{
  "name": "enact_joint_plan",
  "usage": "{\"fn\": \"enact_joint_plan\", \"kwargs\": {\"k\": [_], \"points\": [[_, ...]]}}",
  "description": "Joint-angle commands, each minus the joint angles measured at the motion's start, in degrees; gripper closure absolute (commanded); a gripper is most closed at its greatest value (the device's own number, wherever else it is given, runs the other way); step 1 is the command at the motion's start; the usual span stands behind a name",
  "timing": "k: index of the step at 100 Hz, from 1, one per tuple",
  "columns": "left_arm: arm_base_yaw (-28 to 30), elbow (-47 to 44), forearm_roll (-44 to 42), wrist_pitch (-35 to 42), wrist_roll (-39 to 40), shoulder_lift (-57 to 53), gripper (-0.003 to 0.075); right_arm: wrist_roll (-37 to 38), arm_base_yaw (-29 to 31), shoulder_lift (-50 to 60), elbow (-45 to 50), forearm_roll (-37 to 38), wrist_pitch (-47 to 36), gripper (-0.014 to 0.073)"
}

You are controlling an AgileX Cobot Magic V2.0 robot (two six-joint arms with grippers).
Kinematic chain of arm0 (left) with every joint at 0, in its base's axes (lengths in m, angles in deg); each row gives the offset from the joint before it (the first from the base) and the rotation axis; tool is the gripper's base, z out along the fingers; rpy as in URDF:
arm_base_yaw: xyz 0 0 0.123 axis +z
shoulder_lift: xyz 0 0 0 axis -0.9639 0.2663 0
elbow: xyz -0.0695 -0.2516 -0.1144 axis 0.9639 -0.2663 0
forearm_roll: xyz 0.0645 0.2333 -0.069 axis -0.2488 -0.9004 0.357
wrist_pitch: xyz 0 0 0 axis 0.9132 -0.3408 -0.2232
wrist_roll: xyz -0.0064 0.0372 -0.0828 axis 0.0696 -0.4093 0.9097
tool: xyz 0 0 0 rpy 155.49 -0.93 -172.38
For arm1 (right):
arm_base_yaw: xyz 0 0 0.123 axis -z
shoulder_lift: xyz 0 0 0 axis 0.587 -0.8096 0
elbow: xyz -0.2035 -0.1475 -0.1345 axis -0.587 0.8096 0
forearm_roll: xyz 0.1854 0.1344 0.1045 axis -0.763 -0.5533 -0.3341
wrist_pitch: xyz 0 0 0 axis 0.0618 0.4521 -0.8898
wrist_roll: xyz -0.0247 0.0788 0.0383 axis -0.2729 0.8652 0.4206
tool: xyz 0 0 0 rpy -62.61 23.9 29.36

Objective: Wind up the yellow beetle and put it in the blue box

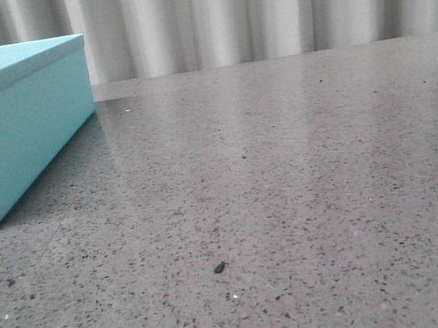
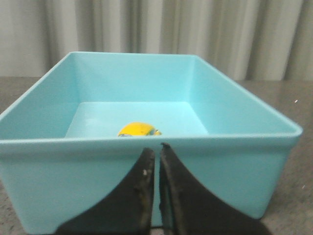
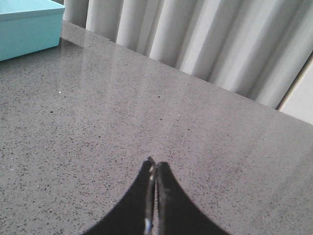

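The yellow beetle [image 2: 138, 129] lies on the floor of the blue box [image 2: 230, 166], only its rounded roof showing above the near wall in the left wrist view. My left gripper [image 2: 156, 149] hangs just outside that near wall, shut and empty. In the front view the blue box [image 1: 19, 135] stands at the left edge of the table, and neither gripper nor the beetle shows there. My right gripper [image 3: 155, 164] is shut with nothing in it, low over bare grey table, well away from the blue box [image 3: 29, 27].
The grey speckled table [image 1: 287, 187] stretches to the right of the box. A small dark crumb [image 1: 219, 267] lies near the front. A pleated pale curtain [image 1: 263, 11] hangs behind the table's far edge.
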Motion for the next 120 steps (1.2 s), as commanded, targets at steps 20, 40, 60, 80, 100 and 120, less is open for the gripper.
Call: {"fn": "enact_joint_plan", "kwargs": {"k": [20, 40, 60, 80, 100, 120], "points": [[-0.6, -6.1, -9.7, 6.4, 0.3, -6.5, 0.0741, 0.0, 0.0, 0.7, -1.1, 0.8, -4.1, 0.0635], [-0.6, -7.4, -11.6, 4.4, 0.3, -9.5, 0.0741, 0.0, 0.0, 0.7, -1.1, 0.8, -5.2, 0.0635], [-0.6, -7.4, -11.6, 0.2, 0.3, -9.5, 0.0741, 0.0, 0.0, 0.7, 0.4, 0.8, -11.3, 0.0635], [-0.6, -7.4, -11.6, -8.5, 0.3, -9.5, 0.0741, 0.0, 0.0, 0.7, 2.4, 0.8, -24.5, 0.0635], [-0.6, -7.4, -13.4, -10.3, 0.3, -9.5, 0.0741, 0.0, 0.0, 0.7, 2.8, 0.8, -25.6, 0.0635], [-0.6, -7.4, -13.4, -11.3, 0.3, -9.5, 0.0741, 0.0, 0.0, 0.7, 2.8, 0.8, -25.6, 0.0635]]}}
